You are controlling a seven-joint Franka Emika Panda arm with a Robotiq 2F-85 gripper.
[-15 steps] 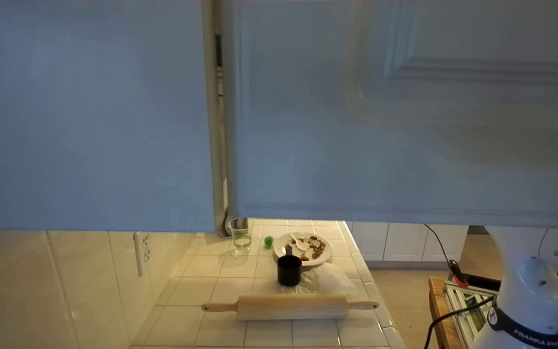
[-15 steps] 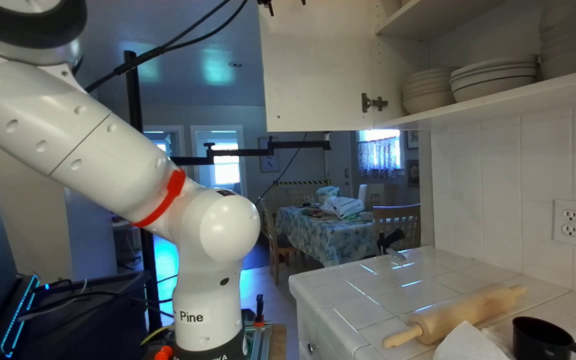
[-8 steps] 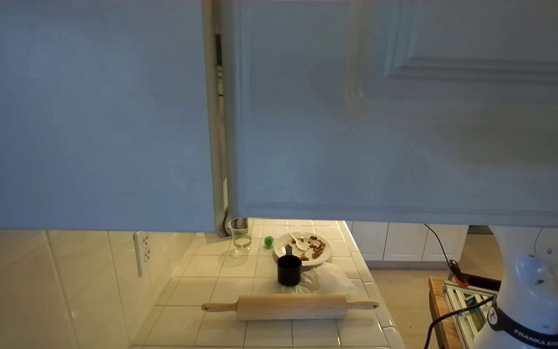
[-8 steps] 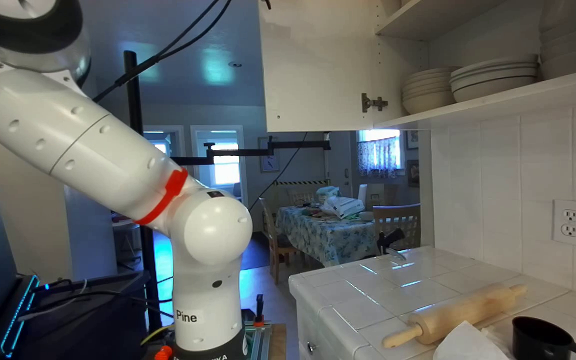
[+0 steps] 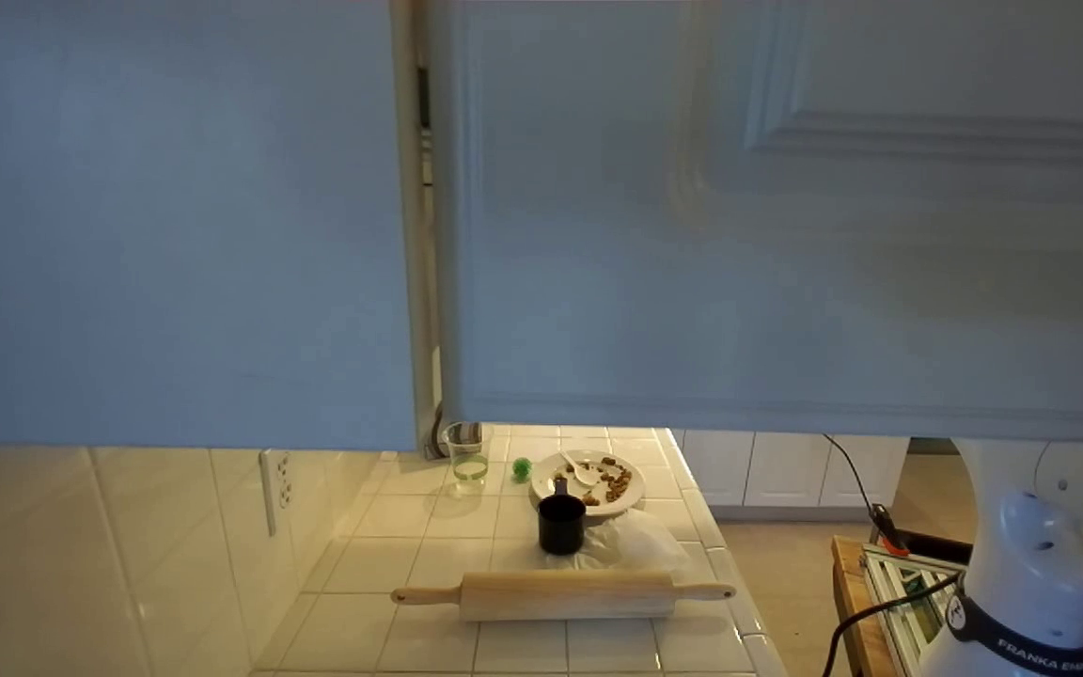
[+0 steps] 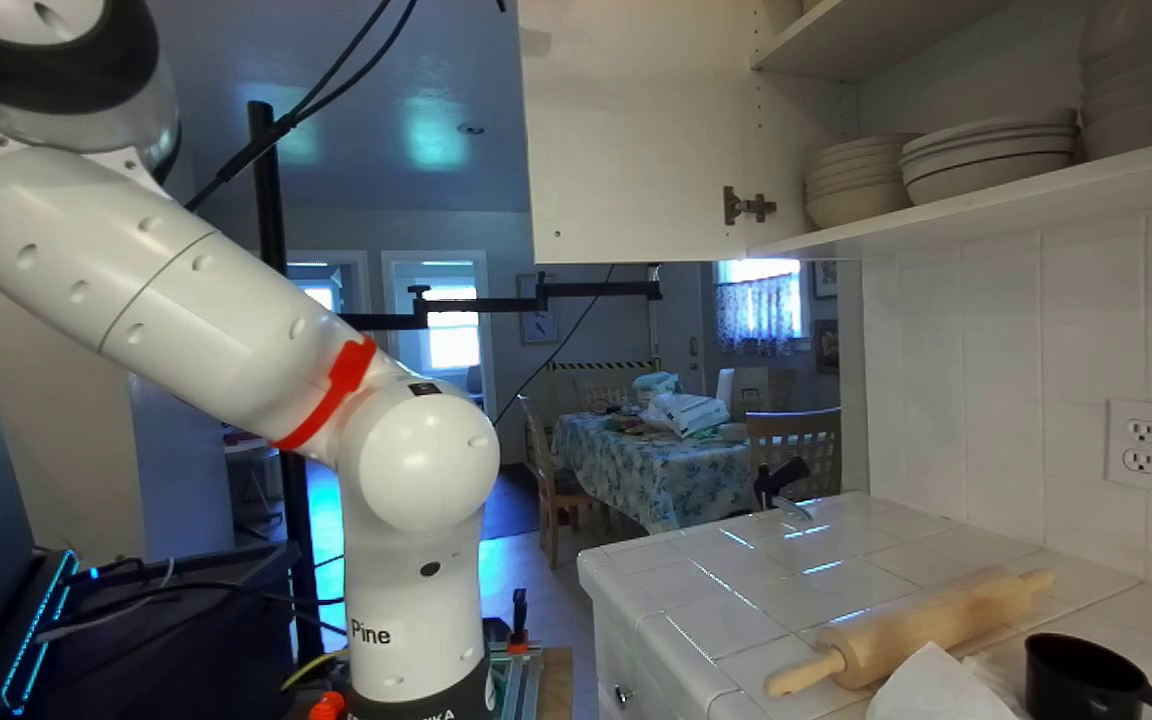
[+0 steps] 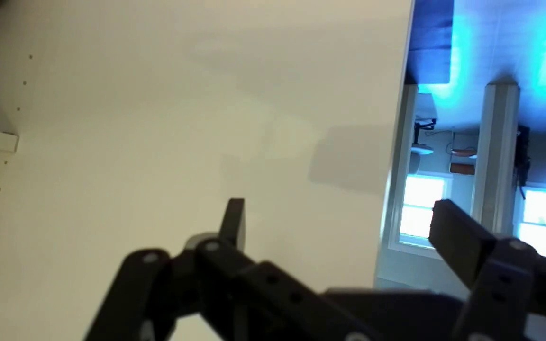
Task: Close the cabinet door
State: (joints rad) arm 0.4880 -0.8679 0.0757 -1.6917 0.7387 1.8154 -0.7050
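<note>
Here the cabinet door (image 6: 636, 130) is seen in both exterior views, swung open, bowls (image 6: 986, 160) stacked inside the cabinet (image 6: 966, 70). In the wrist view the door's free edge is framed by the end effector (image 7: 341, 213), its jaws spread well apart; whether contact is made cannot be told. Below, a wooden rolling pin (image 6: 921, 627) is laid on the tiled counter (image 6: 756, 620).

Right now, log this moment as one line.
Cabinet door: open | gripper: open, door edge between jaws in wrist view | contact: unclear | closing: not done
</note>
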